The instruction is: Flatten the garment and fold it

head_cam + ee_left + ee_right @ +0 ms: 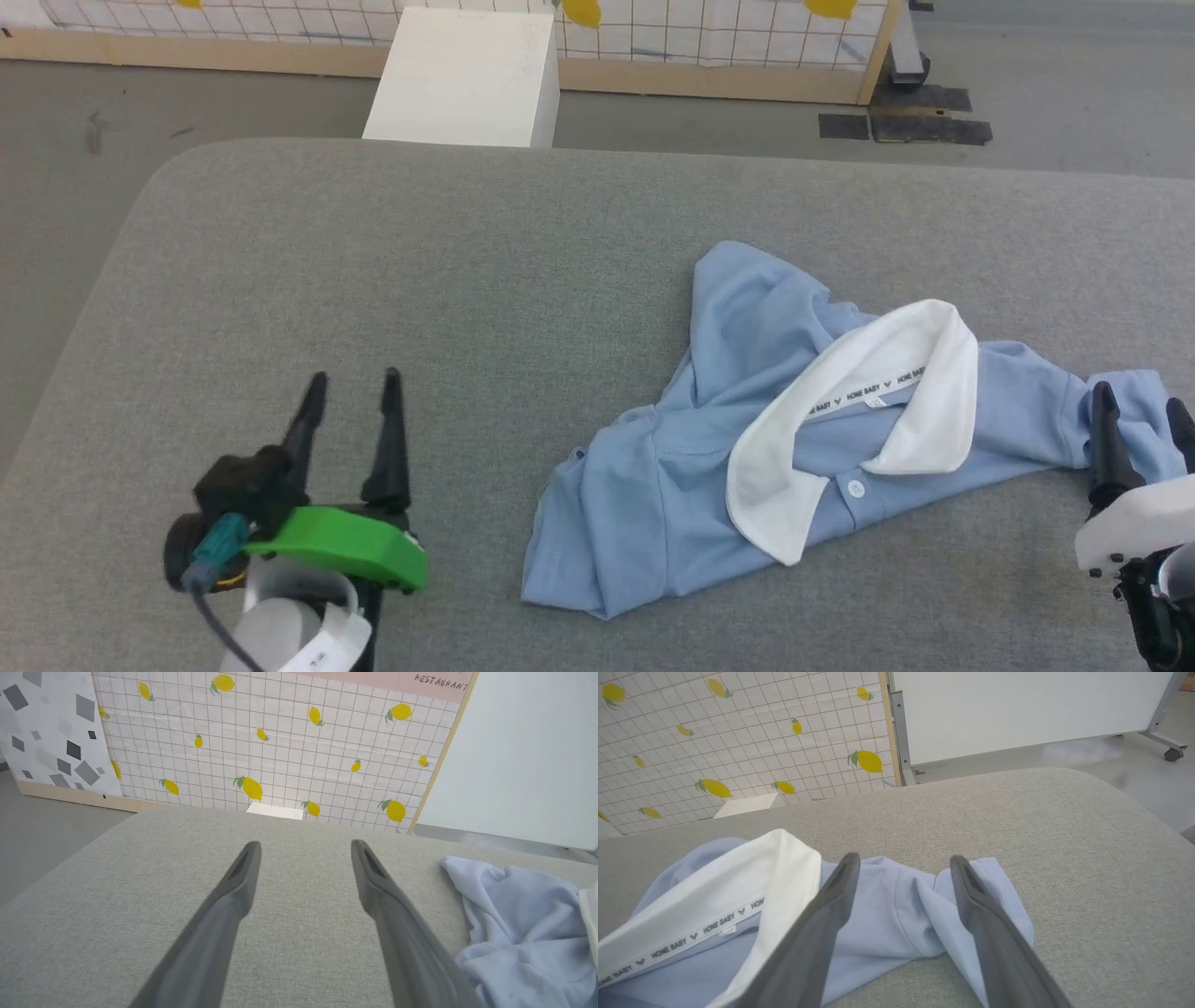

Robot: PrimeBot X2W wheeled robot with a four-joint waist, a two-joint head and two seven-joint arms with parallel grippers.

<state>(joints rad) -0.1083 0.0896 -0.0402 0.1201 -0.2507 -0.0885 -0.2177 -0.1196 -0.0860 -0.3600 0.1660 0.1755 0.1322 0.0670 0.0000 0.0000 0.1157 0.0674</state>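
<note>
The garment (747, 411), a light blue polo shirt with a white collar (859, 401), lies crumpled on the grey padded table (373, 261), right of the middle. My right gripper (1141, 406) stands open over the shirt's right sleeve (906, 910), fingers apart with folded cloth between and under them, gripping nothing. My left gripper (353, 381) is open at the lower left, over bare table and well left of the shirt. In the left wrist view the left gripper (303, 847) has the garment (523, 924) off to its right.
A white box (467, 75) stands on the floor beyond the table's far edge. Behind it runs a lemon-patterned grid panel (280, 742) on a wooden base. Black floor mats (906, 121) and a white board (1017, 709) on wheels stand at the far right.
</note>
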